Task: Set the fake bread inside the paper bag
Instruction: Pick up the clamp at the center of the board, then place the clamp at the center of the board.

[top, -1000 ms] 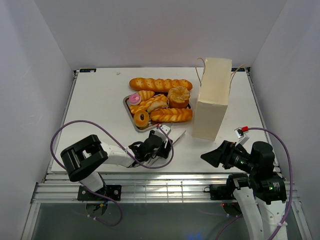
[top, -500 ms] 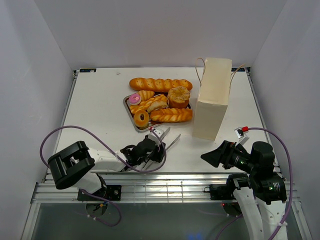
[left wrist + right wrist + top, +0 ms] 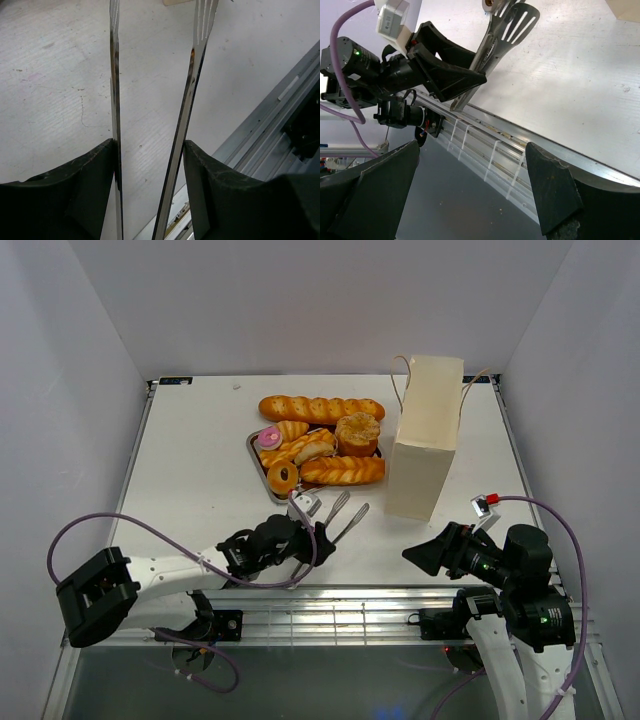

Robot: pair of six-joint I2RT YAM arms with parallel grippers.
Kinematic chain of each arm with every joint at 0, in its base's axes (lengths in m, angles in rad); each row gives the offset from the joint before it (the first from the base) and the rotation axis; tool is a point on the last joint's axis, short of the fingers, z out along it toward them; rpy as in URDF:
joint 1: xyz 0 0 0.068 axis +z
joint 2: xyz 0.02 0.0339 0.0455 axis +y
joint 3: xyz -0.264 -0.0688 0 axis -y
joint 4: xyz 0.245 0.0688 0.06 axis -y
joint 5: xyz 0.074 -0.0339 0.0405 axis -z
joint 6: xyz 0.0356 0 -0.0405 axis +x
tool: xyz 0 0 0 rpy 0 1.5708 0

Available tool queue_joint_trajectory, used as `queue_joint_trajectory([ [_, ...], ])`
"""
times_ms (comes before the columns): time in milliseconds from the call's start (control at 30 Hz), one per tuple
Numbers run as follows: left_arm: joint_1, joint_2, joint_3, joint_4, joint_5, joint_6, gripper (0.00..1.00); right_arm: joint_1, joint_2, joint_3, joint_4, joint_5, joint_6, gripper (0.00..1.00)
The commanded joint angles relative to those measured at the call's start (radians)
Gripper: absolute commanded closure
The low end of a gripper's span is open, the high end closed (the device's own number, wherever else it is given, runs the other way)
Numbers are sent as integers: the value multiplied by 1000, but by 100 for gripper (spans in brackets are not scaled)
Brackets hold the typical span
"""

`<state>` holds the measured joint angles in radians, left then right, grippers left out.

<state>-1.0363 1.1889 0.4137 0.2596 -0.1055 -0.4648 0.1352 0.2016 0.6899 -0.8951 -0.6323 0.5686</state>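
Left tool [image 3: 150, 150] clenched on metal tongs [image 3: 338, 515], tips toward tray [image 3: 251, 448] of fake bread [image 3: 340, 471]. Right tool [image 3: 472, 150] released, near paper bag [image 3: 425, 435].

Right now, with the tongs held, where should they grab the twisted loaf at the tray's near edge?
Probably across its middle, coming from above on the near side: the twisted loaf lies crosswise nearest the tongs in the left gripper, narrow enough there for one blade per flank.
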Motion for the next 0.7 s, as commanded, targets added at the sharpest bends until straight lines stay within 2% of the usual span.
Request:
queue_joint_trajectory([
  [0,-2,-75,16,-51,55,-34,35,0,-14,28,2,-12,-3,7],
  [133,-1,-181,45,-108,72,-51,34,0,-8,28,5,-3,-3,7],
  [300,15,-239,123,-207,87,-51,34,0,19,59,9,17,-24,7],
  [467,42,-236,158,-235,104,-41,34,0,42,83,12,29,-41,7],
  [667,42,-141,128,-189,29,-9,34,0,41,85,12,31,-41,7],
])
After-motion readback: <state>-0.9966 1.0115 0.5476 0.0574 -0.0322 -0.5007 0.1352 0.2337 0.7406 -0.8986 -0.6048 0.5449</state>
